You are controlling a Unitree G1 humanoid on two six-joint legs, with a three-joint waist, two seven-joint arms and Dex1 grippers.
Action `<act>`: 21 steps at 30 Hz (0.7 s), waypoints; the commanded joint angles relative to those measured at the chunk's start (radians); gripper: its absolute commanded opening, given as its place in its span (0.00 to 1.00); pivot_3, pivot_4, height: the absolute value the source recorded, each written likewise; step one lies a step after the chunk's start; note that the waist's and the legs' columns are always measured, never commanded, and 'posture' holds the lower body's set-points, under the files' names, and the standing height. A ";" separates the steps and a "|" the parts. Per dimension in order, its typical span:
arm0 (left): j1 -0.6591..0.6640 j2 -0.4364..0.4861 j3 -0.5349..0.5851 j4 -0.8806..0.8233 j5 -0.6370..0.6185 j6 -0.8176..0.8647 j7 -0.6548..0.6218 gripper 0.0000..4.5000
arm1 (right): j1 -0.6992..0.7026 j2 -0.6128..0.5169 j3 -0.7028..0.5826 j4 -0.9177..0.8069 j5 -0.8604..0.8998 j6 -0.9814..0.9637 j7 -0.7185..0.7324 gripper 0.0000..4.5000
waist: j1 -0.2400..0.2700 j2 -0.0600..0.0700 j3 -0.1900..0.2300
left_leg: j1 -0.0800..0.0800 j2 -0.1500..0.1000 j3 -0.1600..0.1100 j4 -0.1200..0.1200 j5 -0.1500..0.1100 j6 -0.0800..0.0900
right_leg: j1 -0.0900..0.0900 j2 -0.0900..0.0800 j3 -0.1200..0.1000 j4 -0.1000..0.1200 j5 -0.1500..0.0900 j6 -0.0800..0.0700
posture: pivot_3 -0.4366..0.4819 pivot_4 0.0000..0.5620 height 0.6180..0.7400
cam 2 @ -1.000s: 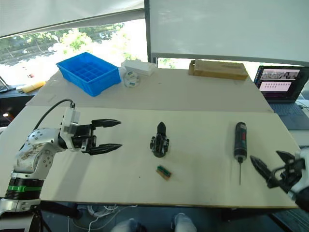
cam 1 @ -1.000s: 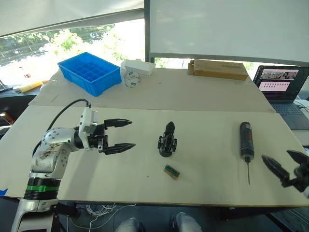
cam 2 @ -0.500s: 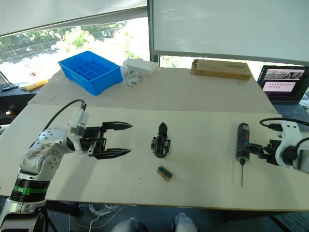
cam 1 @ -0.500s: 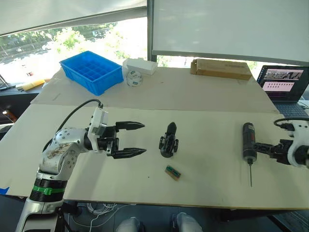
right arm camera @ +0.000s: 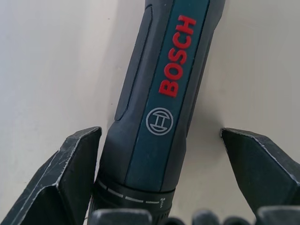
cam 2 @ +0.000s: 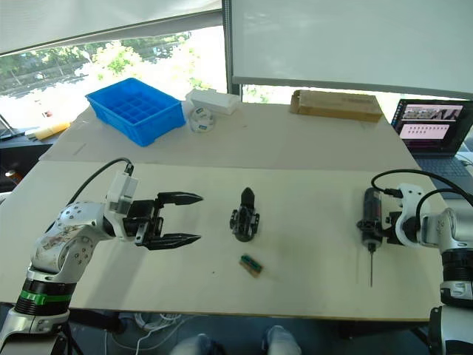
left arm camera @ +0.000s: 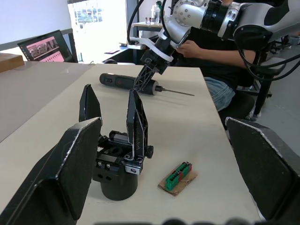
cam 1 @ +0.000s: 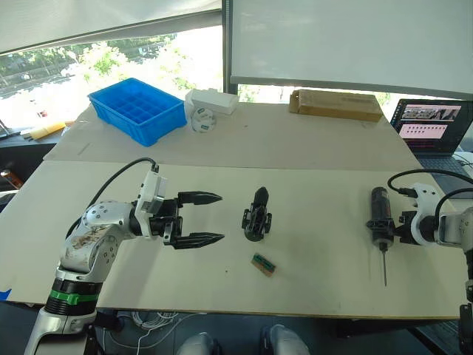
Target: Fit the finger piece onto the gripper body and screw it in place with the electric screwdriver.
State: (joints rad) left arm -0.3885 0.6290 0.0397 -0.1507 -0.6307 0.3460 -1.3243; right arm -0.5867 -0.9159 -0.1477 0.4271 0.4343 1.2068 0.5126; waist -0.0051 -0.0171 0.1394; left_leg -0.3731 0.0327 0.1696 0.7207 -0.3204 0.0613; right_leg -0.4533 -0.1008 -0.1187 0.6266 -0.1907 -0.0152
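The gripper body (cam 1: 256,217) stands mid-table, a black block on a round base. In the left wrist view two pointed black fingers rise from the gripper body (left arm camera: 119,154). A loose finger piece is out of view. My left gripper (cam 1: 220,217) is open, level with the body and a short way to its left, holding nothing. The electric screwdriver (cam 1: 380,214) lies flat at the right, bit toward the front edge. My right gripper (right arm camera: 161,131) is open and straddles the screwdriver's barrel (right arm camera: 164,93) near the bit end, one finger on each side.
A small green-and-brown block (cam 1: 263,264) lies in front of the gripper body. On the far table sit a blue tray (cam 1: 137,111), a white box (cam 1: 212,101), a tape roll (cam 1: 200,120) and a cardboard box (cam 1: 336,105). A laptop (cam 1: 432,129) is at far right. A person (left arm camera: 220,61) sits at the near side of the table.
My right gripper came in from the front right corner and now straddles the screwdriver. My left gripper moved a little toward the gripper body and stayed open.
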 commanded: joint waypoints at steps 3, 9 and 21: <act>-0.004 -0.001 0.005 -0.039 -0.016 -0.021 -0.011 1.00 | -0.005 -0.016 -0.019 -0.021 -0.025 -0.011 0.022 0.50 | -0.004 0.000 0.000 | 0.000 0.000 0.000 0.000 0.000 0.000 | 0.000 0.000 0.000 0.000 0.000 0.000 | 0.48 0.27 1.00; -0.002 -0.010 0.015 -0.054 -0.034 -0.025 -0.015 1.00 | 0.021 -0.098 -0.082 -0.239 0.064 0.138 0.102 0.43 | -0.004 0.007 0.004 | 0.000 0.000 0.000 0.000 0.000 -0.001 | -0.001 -0.001 0.000 0.000 0.000 0.000 | 0.48 0.27 1.00; 0.059 -0.012 0.006 -0.055 -0.024 -0.035 -0.006 1.00 | 0.252 -0.127 -0.035 -0.799 0.166 0.228 0.113 0.43 | -0.005 0.013 0.008 | -0.001 0.001 0.000 -0.001 0.001 -0.002 | -0.003 0.000 0.001 0.001 0.000 0.000 | 0.48 0.27 1.00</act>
State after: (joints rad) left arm -0.3329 0.6177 0.0384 -0.1835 -0.6493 0.3310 -1.3295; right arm -0.3353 -1.0299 -0.1754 -0.3159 0.6081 1.4691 0.6310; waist -0.0096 -0.0041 0.1473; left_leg -0.3739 0.0333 0.1693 0.7197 -0.3195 0.0597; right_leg -0.4558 -0.1007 -0.1177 0.6277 -0.1907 -0.0154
